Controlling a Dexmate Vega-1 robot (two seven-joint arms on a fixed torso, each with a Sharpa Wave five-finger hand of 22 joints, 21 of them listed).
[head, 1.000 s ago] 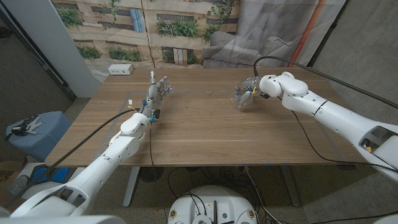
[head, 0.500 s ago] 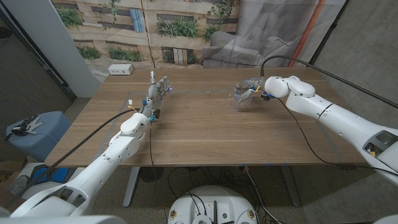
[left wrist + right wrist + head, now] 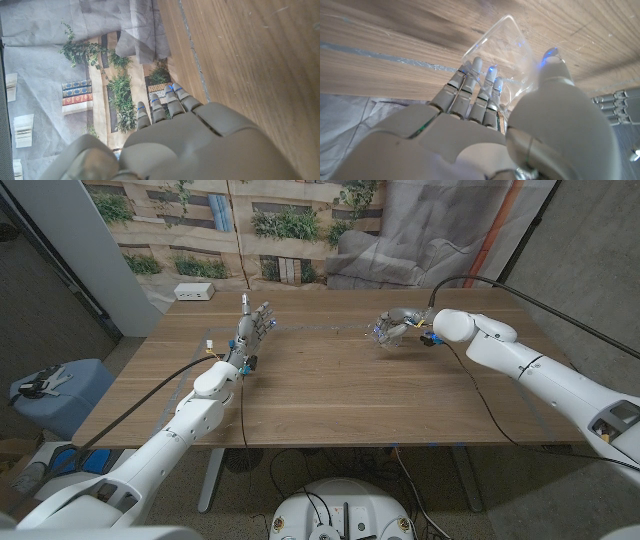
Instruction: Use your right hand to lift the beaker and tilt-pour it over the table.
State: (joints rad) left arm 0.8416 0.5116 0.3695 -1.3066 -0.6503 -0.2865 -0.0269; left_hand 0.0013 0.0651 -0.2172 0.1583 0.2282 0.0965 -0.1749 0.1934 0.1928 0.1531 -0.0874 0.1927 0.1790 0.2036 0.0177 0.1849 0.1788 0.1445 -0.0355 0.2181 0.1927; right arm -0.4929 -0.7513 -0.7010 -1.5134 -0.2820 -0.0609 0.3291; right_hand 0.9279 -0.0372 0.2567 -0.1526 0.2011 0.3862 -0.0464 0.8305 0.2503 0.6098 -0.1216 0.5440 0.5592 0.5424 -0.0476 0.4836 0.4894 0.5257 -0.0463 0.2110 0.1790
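Note:
A clear glass beaker (image 3: 384, 332) hangs just above the wooden table (image 3: 330, 395) at the back right, tipped over with its mouth toward the robot's left. My right hand (image 3: 402, 323) grips it. In the right wrist view the fingers (image 3: 476, 86) wrap one side of the beaker (image 3: 504, 52) and the thumb (image 3: 554, 75) presses the other. Nothing shows inside the glass. My left hand (image 3: 256, 326) stands upright at the back left with fingers stretched and nothing in them; the left hand (image 3: 190, 135) stops short of the table's far edge.
A white box (image 3: 194, 291) sits at the table's back left corner. Blue tape lines (image 3: 310, 327) run along the far part of the tabletop. A black cable (image 3: 480, 395) trails from my right arm over the table. A blue bin (image 3: 52, 395) stands on the floor at the left.
My right arm has swung its wrist and forearm outward to the right, and the hand has rolled, tipping the beaker further over while keeping it near the same spot. The left arm is still.

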